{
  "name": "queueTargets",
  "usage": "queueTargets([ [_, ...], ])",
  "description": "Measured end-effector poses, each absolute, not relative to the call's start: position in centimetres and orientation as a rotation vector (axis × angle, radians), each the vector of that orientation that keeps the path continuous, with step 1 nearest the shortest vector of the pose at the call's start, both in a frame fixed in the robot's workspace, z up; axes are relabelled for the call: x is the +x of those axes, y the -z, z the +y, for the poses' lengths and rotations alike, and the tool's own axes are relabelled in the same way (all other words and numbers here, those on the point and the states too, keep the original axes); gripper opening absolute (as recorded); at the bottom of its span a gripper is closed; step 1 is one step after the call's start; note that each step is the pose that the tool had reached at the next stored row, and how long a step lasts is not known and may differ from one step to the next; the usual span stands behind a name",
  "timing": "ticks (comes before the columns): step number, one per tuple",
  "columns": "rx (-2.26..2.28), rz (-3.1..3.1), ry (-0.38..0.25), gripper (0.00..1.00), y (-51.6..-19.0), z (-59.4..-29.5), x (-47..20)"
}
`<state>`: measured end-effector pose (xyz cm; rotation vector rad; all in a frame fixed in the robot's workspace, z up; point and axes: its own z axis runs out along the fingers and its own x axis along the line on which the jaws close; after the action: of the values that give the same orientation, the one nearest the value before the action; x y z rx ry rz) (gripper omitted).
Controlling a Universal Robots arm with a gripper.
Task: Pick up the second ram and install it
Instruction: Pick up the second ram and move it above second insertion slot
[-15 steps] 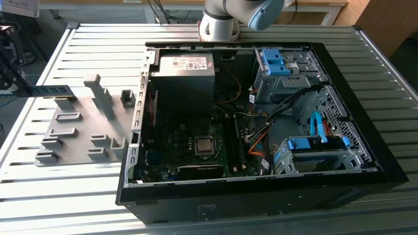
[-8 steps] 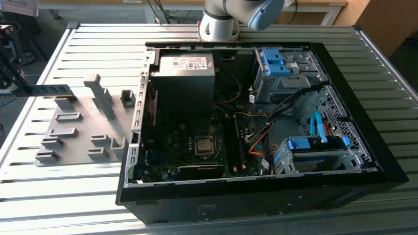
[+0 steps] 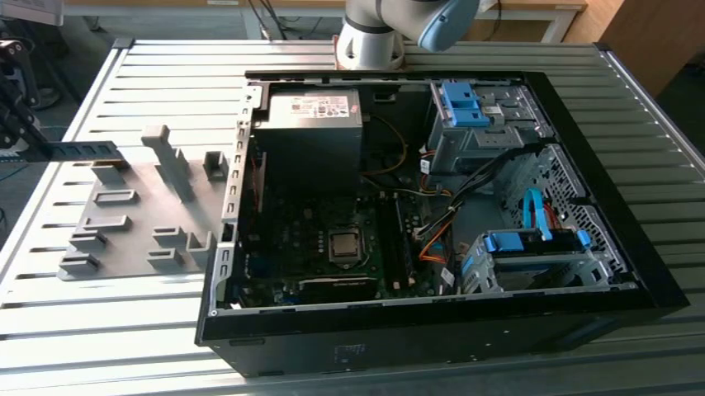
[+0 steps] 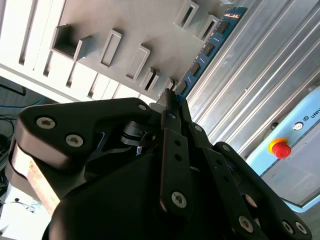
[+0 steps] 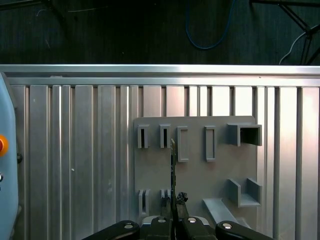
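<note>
One end effector seemingly clamps second ram over holder.

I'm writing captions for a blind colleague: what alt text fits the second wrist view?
Black fingers grip one end of a blue memory stick with black chips. Behind it lie a grey slotted holder and a ribbed metal table.

No words can be read clearly. A white paper label sits on the grey metal power box, but its print is too small. A little sticker on the front wall of the black computer case is too small as well. In the second wrist view, the light blue panel has a round mark and some letters cut off at the edge, near a red push button. The long blue-green circuit-board stick has black chips with marks too tiny to read.
</note>
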<state>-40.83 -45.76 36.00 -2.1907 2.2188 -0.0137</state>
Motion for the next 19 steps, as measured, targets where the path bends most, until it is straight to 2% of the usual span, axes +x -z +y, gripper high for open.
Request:
queueTargets([
  [19,-2.191,2.219,0.014,0.14,-36.42,-45.76,-40.83],
])
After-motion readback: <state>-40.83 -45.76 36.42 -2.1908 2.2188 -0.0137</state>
